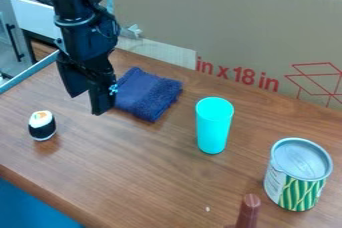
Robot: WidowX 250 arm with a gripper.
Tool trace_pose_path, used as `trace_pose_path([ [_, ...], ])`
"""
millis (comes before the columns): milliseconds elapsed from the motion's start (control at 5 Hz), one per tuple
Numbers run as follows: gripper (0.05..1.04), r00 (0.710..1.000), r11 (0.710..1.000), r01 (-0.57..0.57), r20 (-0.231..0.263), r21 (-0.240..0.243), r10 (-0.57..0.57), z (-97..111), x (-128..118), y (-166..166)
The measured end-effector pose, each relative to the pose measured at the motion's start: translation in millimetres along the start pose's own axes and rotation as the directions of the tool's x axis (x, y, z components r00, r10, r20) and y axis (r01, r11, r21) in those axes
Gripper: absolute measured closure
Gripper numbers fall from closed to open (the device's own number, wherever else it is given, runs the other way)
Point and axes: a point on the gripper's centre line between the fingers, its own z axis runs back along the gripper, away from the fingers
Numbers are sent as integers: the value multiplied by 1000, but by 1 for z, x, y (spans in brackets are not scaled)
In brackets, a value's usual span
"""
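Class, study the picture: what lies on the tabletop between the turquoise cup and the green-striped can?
Nothing: in the camera view, only a bare stretch of brown wooden tabletop separates the turquoise cup from the green-striped can.

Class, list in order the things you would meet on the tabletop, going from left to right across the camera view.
Sushi roll, blue cloth, turquoise cup, brown stick, tin can.
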Motion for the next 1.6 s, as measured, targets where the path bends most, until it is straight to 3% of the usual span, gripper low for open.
trace_pose_path([
  [200, 83, 1000, 1000, 1, -19, -10, -2, -6, -2, -1],
  [400, 83, 998, 999, -38, -53, 24, 39, -18, -12, 24],
  [600, 83, 991, 993, -23, -130, 118, 38, -38, -20, 47],
  [800, 83, 981, 992, -5, -193, 125, 29, -54, -30, 69],
  [1000, 83, 978, 989, -15, -204, 145, 45, -58, -31, 80],
  [1400, 83, 979, 991, -47, -189, 126, 70, -57, -33, 86],
  [1600, 83, 960, 993, -82, -263, 80, 100, -75, -33, 87],
])
